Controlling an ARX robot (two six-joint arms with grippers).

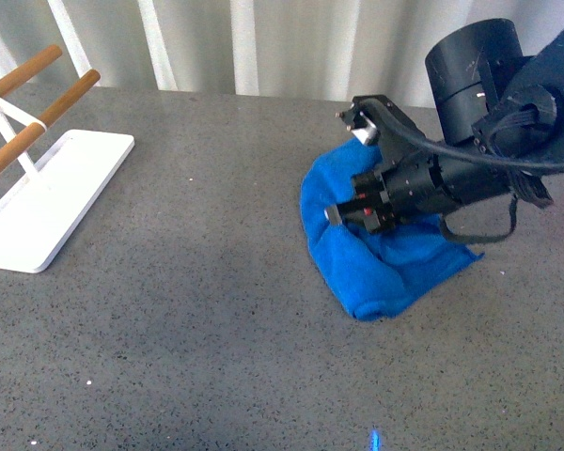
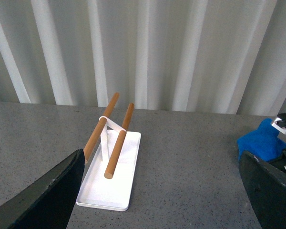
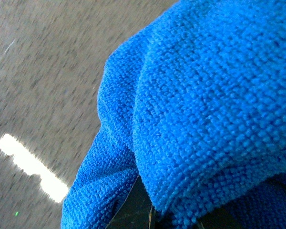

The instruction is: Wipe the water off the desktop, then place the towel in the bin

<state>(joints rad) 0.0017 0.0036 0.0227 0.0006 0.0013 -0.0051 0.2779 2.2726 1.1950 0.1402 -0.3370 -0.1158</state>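
Observation:
The bright blue towel (image 1: 371, 263) lies bunched on the dark-grey speckled desktop (image 1: 197, 310), right of centre. My right gripper (image 1: 343, 214) is shut on the towel, its black body lying across the cloth. In the right wrist view the towel (image 3: 205, 95) fills most of the picture and covers the jaws; the desktop (image 3: 43, 71) shows beside it. My left gripper (image 2: 162, 210) is open and empty above the desktop (image 2: 181, 162), with its fingers (image 2: 43, 195) wide apart. The towel's edge (image 2: 260, 140) shows at the far right of that view. No bin is in view.
A white rack base (image 1: 47, 202) with two wooden rods (image 1: 38, 127) stands at the left; it also shows in the left wrist view (image 2: 112, 176). White curtain folds (image 1: 263, 42) hang behind the desktop's far edge.

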